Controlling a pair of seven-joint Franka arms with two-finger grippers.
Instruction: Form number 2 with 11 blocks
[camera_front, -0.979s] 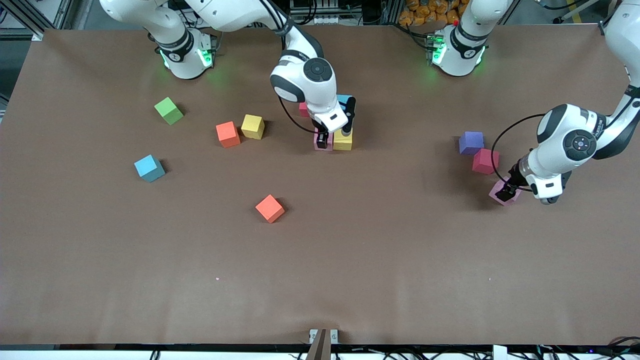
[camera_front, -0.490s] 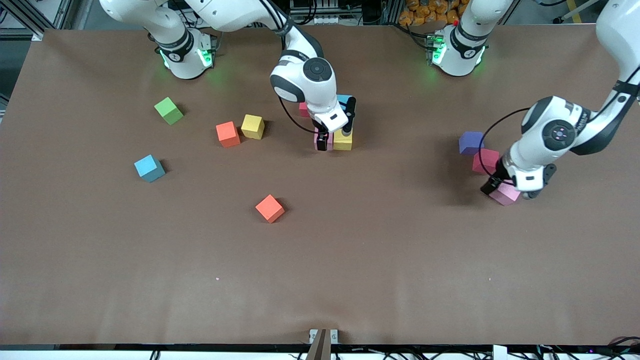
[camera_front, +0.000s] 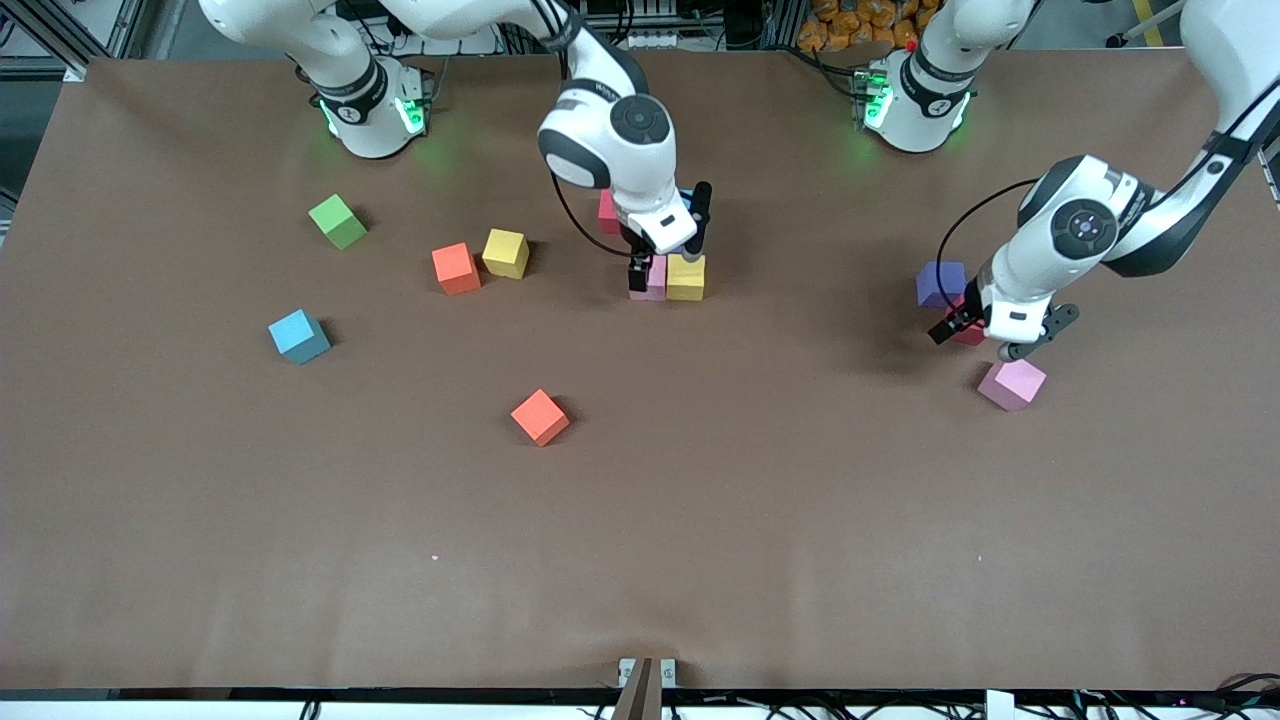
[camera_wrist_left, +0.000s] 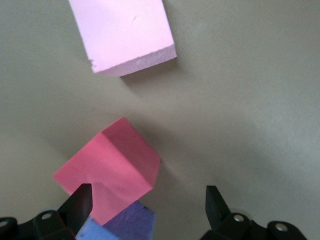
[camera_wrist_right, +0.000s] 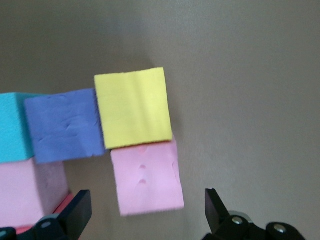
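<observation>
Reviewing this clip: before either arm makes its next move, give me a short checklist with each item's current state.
1. Right gripper open, over the pink block and yellow block it has placed: ok.
2. Those two blocks sit side by side, touching: ok.
3. Left gripper open and empty, over the red block: ok.
4. Pink cube lies free on the table, nearer the front camera: ok.
5. Purple cube touches the red block, crowding a grasp: not ok.
6. Digit's full row count: cannot tell, the arm hides it.

Table (camera_front: 700, 520) open nearest the camera; orange cube (camera_front: 540, 417) alone intrudes there.
</observation>
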